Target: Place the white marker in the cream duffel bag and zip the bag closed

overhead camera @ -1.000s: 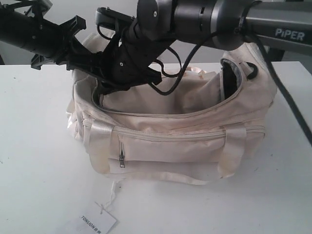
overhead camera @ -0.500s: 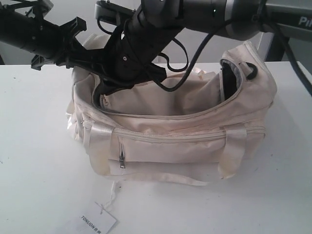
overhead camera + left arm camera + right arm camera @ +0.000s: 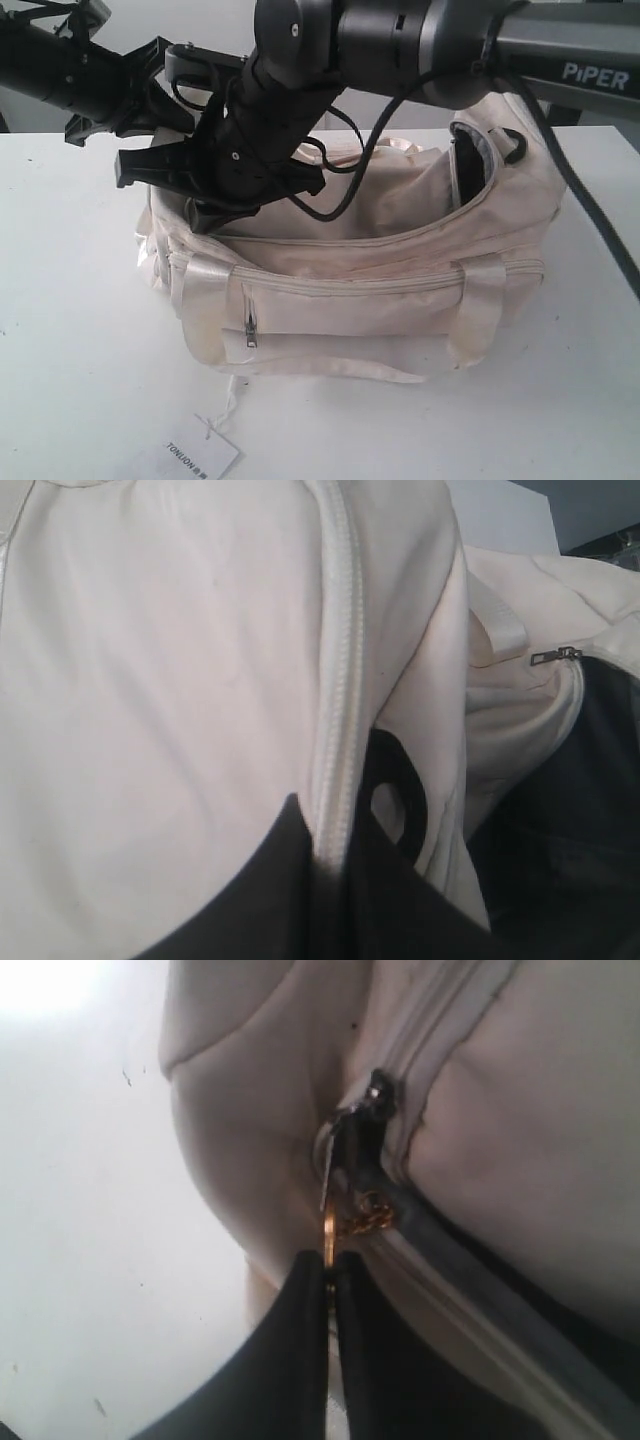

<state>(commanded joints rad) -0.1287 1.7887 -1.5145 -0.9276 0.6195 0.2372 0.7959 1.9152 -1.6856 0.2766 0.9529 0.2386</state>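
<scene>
Your right tool [image 3: 328, 1260] is clenched on the small gold zipper pull [image 3: 330, 1228], which hangs from the slider [image 3: 358, 1145] at the end of the top zipper. In the exterior view that arm reaches across the middle to the left end of the cream duffel bag [image 3: 380, 300], which sits on the white tabletop [image 3: 80, 350]. Your left tool [image 3: 335, 855] looks pinched onto the bag's fabric right at the zipper seam, just beside a black ring [image 3: 398, 800], so it seems to be bracing that end. The white marker shows in none of the 3 views. It may already be inside, but you cannot confirm that from here. A paper tag [image 3: 200, 455] lies on the tabletop in front of the bag; do not mistake it for the marker. The top opening gapes along its whole curve, with black lining [image 3: 470, 185] visible at the right end, so the zipping is not yet done. By my reading, 1 step is left: draw the slider along the curve to the far end while the left tool holds the bag steady.
</scene>
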